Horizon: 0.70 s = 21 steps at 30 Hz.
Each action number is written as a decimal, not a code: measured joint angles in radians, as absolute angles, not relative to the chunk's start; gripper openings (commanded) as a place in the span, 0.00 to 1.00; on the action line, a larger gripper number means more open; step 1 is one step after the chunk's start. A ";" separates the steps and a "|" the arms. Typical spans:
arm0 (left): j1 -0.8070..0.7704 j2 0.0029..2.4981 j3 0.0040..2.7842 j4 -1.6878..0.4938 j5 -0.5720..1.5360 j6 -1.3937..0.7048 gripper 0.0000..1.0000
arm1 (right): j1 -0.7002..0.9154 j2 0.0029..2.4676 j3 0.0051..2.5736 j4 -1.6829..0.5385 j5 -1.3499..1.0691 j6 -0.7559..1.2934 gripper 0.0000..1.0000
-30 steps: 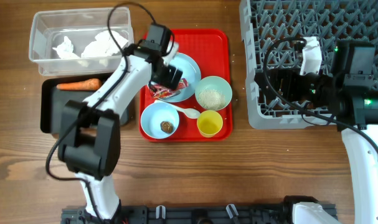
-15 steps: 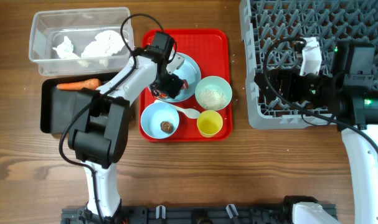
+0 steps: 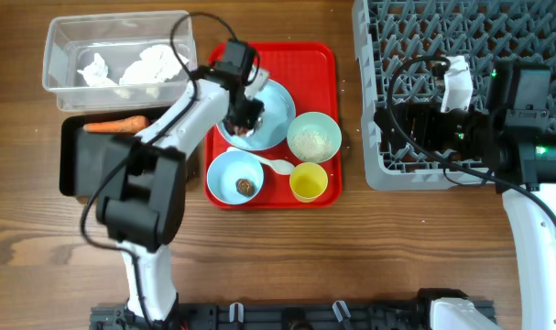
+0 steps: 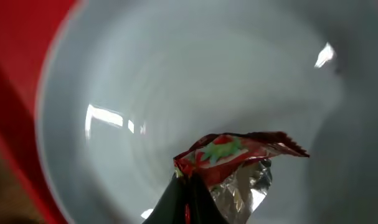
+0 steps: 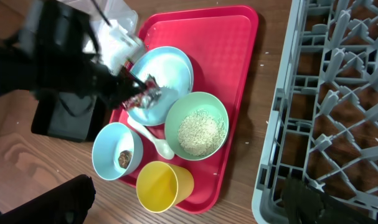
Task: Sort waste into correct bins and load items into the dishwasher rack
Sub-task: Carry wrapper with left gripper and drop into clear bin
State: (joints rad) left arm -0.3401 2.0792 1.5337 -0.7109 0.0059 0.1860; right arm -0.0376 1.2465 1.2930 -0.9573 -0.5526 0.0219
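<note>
Wooden counter (image 3: 351, 266) is carrying a red tray (image 3: 310, 64), where the left gripper (image 3: 241, 117) is clenching the red wrapper (image 4: 229, 155) over the blue plate (image 3: 276, 110). A rice bowl (image 3: 314, 137), a second bowl (image 3: 236, 176) with a brown lump, a spoon (image 3: 279, 166) and a yellow cup (image 3: 308, 181) are crowding close beside the plate. Napkins (image 3: 145, 66) are lying in the clear tub (image 3: 58, 55), and a carrot (image 3: 115, 125) in the black tray (image 3: 71, 170). The right gripper (image 3: 408, 126) is hanging wide open over the grey rack (image 3: 387, 55). A second ago the left gripper was standing open; the right one is staying put.
</note>
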 measured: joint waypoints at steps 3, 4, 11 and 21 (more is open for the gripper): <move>-0.311 1.980 1.570 -0.701 0.004 0.125 0.04 | -0.038 1.246 1.293 -0.957 -0.552 0.022 0.99; -0.286 1.919 1.586 -0.677 -0.003 0.110 0.04 | -0.038 1.246 1.293 -0.957 -0.553 0.022 1.00; -0.076 1.800 1.623 -0.564 -0.093 0.083 0.30 | -0.038 1.246 1.293 -0.956 -0.552 0.022 0.99; 0.057 1.934 1.622 -0.486 -0.112 0.068 1.00 | -0.038 1.246 1.293 -0.953 -0.552 0.022 0.99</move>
State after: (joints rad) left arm 0.0566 1.9335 1.6222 -0.4858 -0.1116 0.0685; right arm -0.0376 1.2465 1.2930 -0.9527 -0.5522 0.0219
